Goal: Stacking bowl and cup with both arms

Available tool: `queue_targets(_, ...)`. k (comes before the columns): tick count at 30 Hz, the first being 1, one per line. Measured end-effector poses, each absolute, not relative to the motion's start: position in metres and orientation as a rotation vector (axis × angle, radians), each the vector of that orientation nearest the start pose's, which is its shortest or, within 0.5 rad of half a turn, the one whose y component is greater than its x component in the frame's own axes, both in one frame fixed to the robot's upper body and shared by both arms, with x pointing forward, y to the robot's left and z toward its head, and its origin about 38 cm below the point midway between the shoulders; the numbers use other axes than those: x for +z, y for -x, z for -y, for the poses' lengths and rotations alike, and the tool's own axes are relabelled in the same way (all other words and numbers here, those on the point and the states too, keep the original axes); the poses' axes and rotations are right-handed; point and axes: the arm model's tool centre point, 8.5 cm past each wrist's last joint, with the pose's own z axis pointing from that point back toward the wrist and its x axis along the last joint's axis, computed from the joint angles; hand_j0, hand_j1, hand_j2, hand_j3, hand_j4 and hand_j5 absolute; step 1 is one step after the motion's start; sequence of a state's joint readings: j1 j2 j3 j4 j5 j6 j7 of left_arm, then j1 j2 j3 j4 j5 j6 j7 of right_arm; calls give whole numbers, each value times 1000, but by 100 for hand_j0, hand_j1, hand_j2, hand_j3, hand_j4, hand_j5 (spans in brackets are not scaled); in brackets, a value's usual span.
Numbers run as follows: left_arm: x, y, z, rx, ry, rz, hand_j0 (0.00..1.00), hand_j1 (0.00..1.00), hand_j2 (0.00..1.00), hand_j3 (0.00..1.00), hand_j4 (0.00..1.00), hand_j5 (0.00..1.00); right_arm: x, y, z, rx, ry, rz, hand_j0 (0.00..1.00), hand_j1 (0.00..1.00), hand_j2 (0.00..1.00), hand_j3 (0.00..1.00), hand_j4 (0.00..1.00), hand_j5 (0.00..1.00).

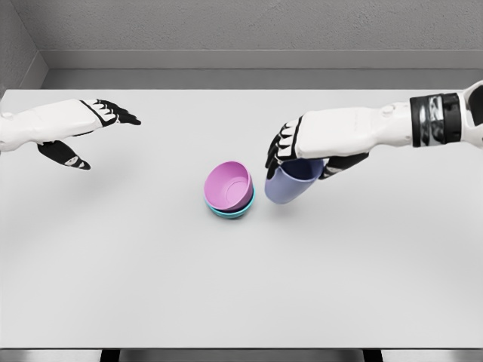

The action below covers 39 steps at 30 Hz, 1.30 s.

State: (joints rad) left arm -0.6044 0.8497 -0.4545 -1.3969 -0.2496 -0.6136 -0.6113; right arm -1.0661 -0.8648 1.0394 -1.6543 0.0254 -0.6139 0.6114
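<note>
A pink bowl [229,185] sits nested in a teal bowl [234,211] near the middle of the white table [241,286]. Just right of them a lavender cup [291,183] is held tilted, its dark opening facing up and to the right. My right hand [300,154] is shut on the cup, fingers curled over its rim from above. My left hand [89,133] hovers at the far left of the table, well away from the bowls, with fingers spread and nothing in it.
The table reaches a grey back wall [241,30] at its far edge, and its front edge runs along the bottom of the picture.
</note>
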Motion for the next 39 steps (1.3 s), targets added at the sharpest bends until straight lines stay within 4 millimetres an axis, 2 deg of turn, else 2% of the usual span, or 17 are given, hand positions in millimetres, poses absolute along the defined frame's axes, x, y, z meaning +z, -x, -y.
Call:
queue_targets(22,243,-438,-351,-1926,-396,1444,100,100,100,100,100,100,316,-405,193,-2801,-73,-1862,72,72,72,72,72,72)
queue_targets(39,243,-438,-351,-1924,-396,1443,100,100,100,100,100,100,337,-407,191,-2766,-134,-1856,72,72,72,72,72,72)
